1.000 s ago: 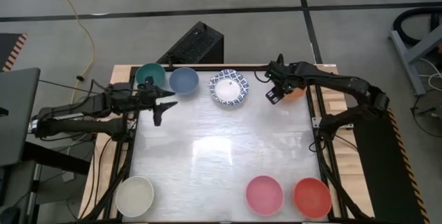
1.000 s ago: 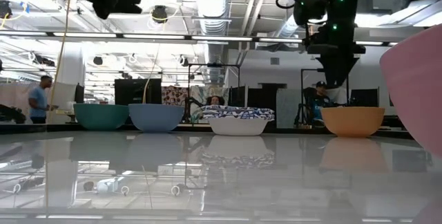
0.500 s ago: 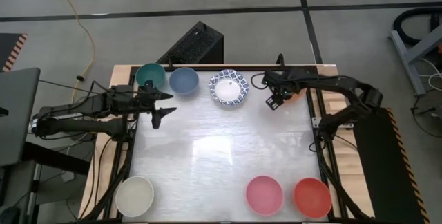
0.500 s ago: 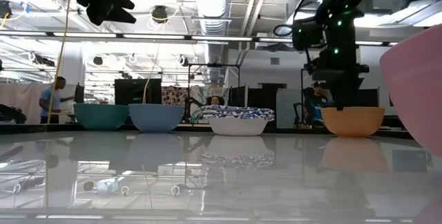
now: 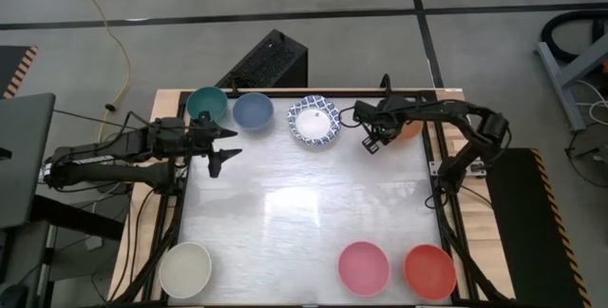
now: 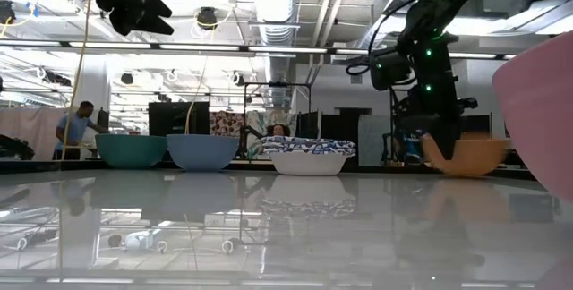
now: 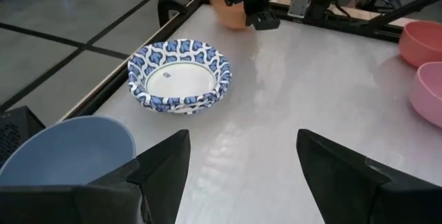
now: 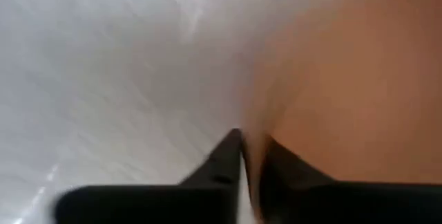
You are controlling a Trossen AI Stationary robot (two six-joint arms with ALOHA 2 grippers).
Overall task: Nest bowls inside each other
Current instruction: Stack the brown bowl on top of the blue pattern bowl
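The bowls stand apart on the white table [image 5: 304,203]: teal [image 5: 207,105], blue [image 5: 253,110], a white one with a blue pattern [image 5: 315,121] and orange [image 5: 410,128] along the far edge. A cream bowl [image 5: 185,268], a pink one [image 5: 364,267] and a red one [image 5: 429,271] sit along the near edge. My right gripper [image 5: 388,129] points steeply down at the orange bowl's left rim and is shut on it. My left gripper [image 5: 222,149] hangs open in the air, near the teal and blue bowls, with nothing between its fingers. My right gripper pinches the orange bowl's rim [image 8: 253,148] on the side toward the patterned bowl, one finger [image 8: 224,158] outside the wall and one [image 8: 280,165] over the orange inside. The fingers come from above, pointing steeply down. The bowl's bottom [image 6: 466,172] rests on the table.
The table's middle is bare and glossy. A black box [image 5: 271,61] stands beyond the far edge, and the frame rails [image 5: 442,170] run along the right side. In the left wrist view the patterned bowl [image 7: 179,75] lies ahead of the open fingers, the blue bowl [image 7: 69,155] beside them.
My right gripper has come down onto the orange bowl's left rim, tipping more steeply downward, and has shut on it. The other bowls have kept their places.
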